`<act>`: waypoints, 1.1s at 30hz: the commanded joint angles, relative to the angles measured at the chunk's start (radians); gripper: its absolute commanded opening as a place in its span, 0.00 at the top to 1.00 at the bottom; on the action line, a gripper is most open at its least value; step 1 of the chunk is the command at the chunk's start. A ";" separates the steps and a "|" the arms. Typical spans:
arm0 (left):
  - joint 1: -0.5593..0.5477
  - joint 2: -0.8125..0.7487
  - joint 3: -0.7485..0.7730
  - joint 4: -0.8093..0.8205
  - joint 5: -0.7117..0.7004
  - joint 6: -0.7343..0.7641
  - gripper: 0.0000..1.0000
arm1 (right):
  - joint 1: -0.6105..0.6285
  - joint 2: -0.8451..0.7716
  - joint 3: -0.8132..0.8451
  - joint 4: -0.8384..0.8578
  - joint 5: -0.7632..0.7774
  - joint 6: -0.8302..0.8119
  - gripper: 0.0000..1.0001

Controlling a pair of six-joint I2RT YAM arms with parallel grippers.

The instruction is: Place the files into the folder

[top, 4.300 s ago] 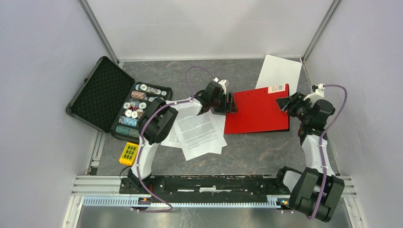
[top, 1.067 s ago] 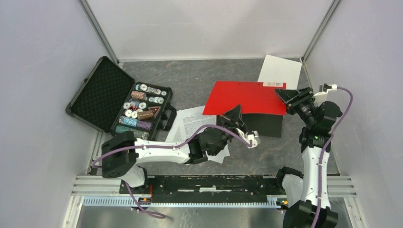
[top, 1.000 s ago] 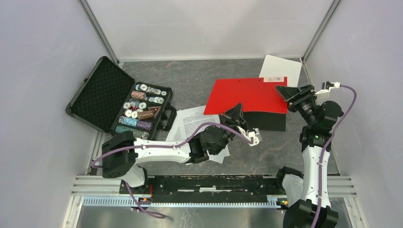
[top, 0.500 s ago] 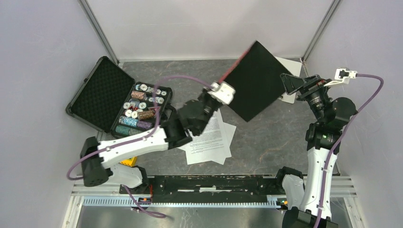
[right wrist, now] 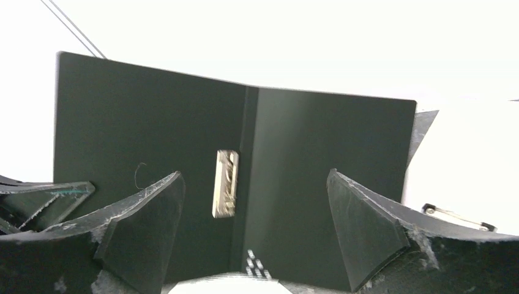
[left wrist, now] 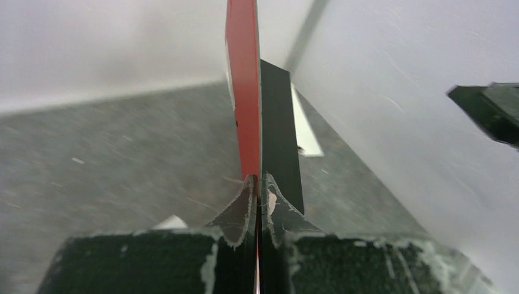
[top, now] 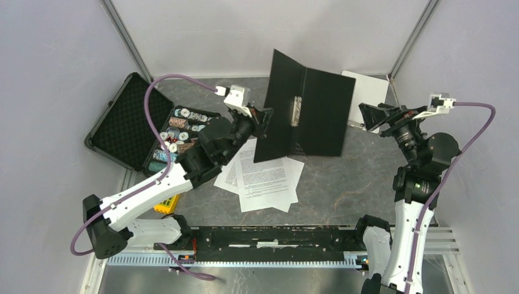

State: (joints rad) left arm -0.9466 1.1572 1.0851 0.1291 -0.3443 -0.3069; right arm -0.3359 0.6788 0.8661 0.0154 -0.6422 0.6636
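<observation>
The folder hangs open and upright above the table, its black inside and the metal clip facing the top camera. My left gripper is shut on the folder's left cover edge. In the left wrist view that cover runs edge-on, red outside, out from between the closed fingertips. My right gripper stands open just right of the folder without touching it. Its wrist view looks at the black inside and clip between wide-apart fingers. The files lie fanned on the table below the folder.
An open black case of chips sits at the left, with a small yellow block near the front rail. A white clipboard lies at the back right behind the folder, also in the right wrist view. Enclosure walls stand close on all sides.
The right gripper let go of the folder's cover and moved up. The left arm raised the folder off the table and swung it left; it now hangs open.
</observation>
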 commanded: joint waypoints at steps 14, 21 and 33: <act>-0.003 0.165 -0.345 0.342 0.060 -0.635 0.98 | 0.144 0.159 -0.132 -0.263 0.182 -0.270 0.37; -0.003 0.210 -0.446 0.396 -0.163 -0.700 0.98 | 0.421 0.327 -0.146 -0.250 0.355 -0.310 0.42; -0.001 0.194 -0.525 0.373 -0.241 -0.638 0.98 | 0.558 0.491 -0.174 -0.151 0.453 -0.344 0.50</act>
State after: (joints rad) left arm -0.9512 1.3705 0.5884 0.4545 -0.4736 -1.0027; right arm 0.2165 1.1454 0.7029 -0.2146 -0.2363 0.3653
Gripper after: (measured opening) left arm 0.045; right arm 0.500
